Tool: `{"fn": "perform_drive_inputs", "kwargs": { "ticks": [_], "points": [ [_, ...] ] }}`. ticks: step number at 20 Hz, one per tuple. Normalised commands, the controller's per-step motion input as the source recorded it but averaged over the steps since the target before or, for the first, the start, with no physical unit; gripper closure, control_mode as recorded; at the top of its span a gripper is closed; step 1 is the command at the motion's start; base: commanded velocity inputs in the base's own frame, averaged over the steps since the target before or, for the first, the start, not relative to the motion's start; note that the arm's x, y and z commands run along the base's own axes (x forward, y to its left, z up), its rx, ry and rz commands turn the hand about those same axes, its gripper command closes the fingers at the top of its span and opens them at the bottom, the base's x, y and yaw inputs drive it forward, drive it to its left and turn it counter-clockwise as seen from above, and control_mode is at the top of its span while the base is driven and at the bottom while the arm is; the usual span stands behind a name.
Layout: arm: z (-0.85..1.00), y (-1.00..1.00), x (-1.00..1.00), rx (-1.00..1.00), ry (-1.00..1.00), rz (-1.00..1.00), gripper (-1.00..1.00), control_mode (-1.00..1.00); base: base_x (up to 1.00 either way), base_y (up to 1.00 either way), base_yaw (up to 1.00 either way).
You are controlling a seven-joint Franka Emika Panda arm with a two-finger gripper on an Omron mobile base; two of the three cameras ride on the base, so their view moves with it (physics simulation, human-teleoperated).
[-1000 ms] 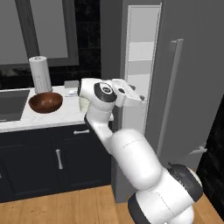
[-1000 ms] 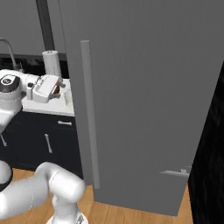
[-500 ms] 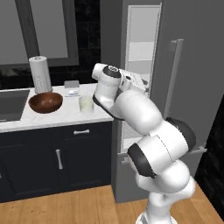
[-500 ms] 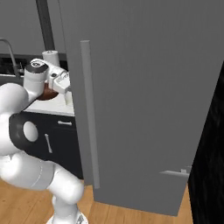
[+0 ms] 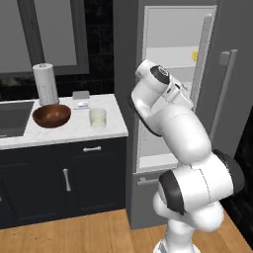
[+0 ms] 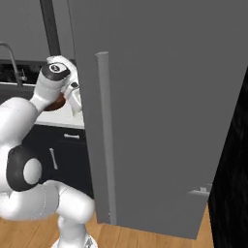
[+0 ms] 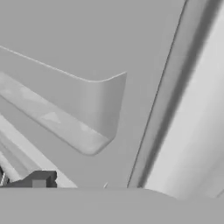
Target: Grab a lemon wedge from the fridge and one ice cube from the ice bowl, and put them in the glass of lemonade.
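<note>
Reaching into the fridge (image 5: pixel 168 74) | jaws spread, nothing held | wedge (image 5: pixel 195 55) seen above gripper from left base | right base blocked by door (image 6: pixel 160 111) | glass (image 5: pixel 98 117), bowl (image 5: pixel 51 114) well aside

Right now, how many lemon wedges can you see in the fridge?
1. The lemon wedge sits high inside the open fridge, at the right edge of an upper shelf by the door. The arm blocks part of the interior, so more may be hidden.

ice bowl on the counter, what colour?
Reddish-brown, wood-like. The ice bowl shows best in the left base view, left of the glass of lemonade.
</note>
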Motion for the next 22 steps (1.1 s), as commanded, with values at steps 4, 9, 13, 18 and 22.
{"fn": "perform_drive_inputs", "kwargs": {
  "ticks": [4, 9, 13, 18, 22],
  "points": [
    [0.04, -1.00, -1.00, 0.28, 0.00, -0.03, -1.00, -1.00, 0.00, 0.00, 0.00],
    [0.00, -1.00, -0.96, 0.27, -0.02, -0.02, -1.00, -1.00, 0.00, 0.00, 0.00],
    [0.11, -0.89, -0.88, 0.25, -0.13, 0.05, -1.00, -1.00, 0.00, 0.00, 0.00],
    [-0.01, 0.83, -0.22, 0.17, -0.02, 0.41, -1.00, -1.00, 0.00, 0.00, 0.00],
    [-0.05, 0.96, 0.03, 0.27, 0.04, 0.54, -1.00, -1.00, 0.00, 0.00, 0.00]
  ]
}}
